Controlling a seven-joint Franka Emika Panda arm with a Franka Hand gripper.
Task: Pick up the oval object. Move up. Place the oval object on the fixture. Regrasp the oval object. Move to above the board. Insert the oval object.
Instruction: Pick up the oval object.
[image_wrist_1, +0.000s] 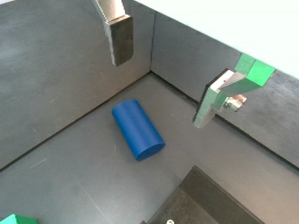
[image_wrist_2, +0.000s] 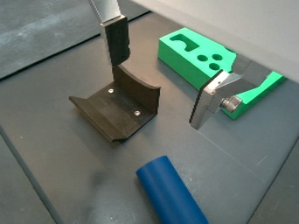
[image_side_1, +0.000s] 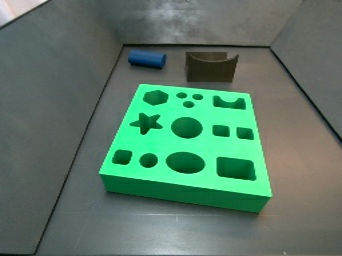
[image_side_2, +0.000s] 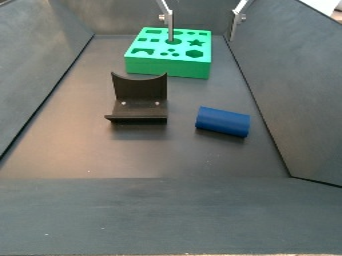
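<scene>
The oval object (image_side_2: 223, 122) lies on its side on the floor, just beside the fixture (image_side_2: 138, 98) but not touching it. The board (image_side_2: 173, 52) lies flat behind them, well apart. The gripper (image_side_2: 201, 12) hangs open, high above the oval object and fixture, holding nothing.

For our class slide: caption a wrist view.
Open tool above fixture; oval object lies on the floor.

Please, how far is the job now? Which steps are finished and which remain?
Nothing looks done: the oval object lies on the floor beside the fixture. In hand: the open, empty end effector hovers above it. Left: pick, place, regrasp, insert into the board.
</scene>
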